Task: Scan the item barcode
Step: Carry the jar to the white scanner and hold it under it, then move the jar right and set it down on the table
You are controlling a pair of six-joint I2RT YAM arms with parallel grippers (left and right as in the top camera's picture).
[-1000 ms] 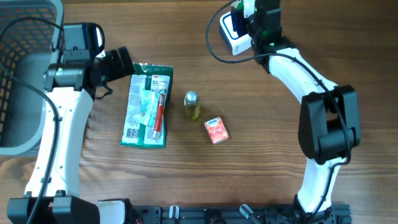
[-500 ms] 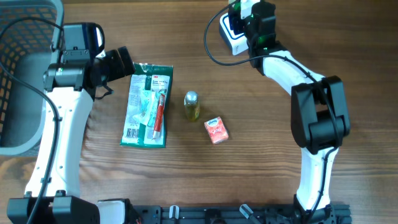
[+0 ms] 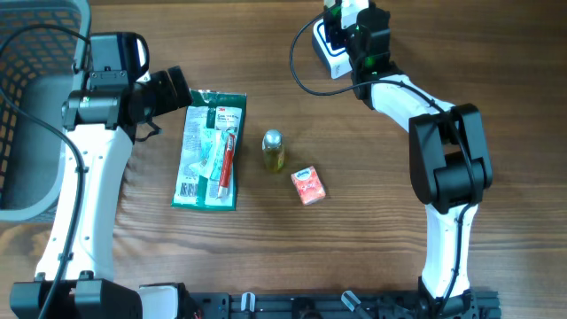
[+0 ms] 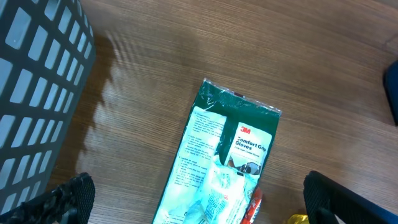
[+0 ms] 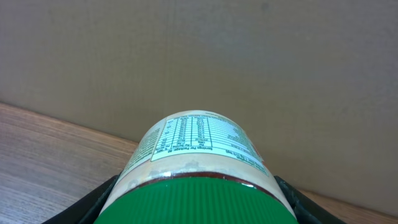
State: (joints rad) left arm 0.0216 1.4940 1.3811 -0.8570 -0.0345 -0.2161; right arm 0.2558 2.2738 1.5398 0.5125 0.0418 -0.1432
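R claw (image 5: 198, 208) grips a jar (image 5: 198, 146) w/ green lid, fingers (image 5: 93, 208) part open round it — up at the far side, by the white-blue scanner (image 3: 326, 49), which the arm (image 3: 407, 102) partly hides. L claw (image 3: 174, 89) is wide open, holds nothing, just beside the green glove pack (image 3: 210, 151). Grey basket (image 3: 27, 106) sits far left. Mid table (image 3: 372, 239): small yellow bottle (image 3: 273, 151) and little red box (image 3: 308, 186) — near each other, not touching.

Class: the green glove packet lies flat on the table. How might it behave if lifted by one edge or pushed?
The glove packet looks like thin film around soft contents, so it would probably sag when lifted by an edge. Lying flat, it should slide rather than roll or tip. Its glossy wrap may slip in a pinch.
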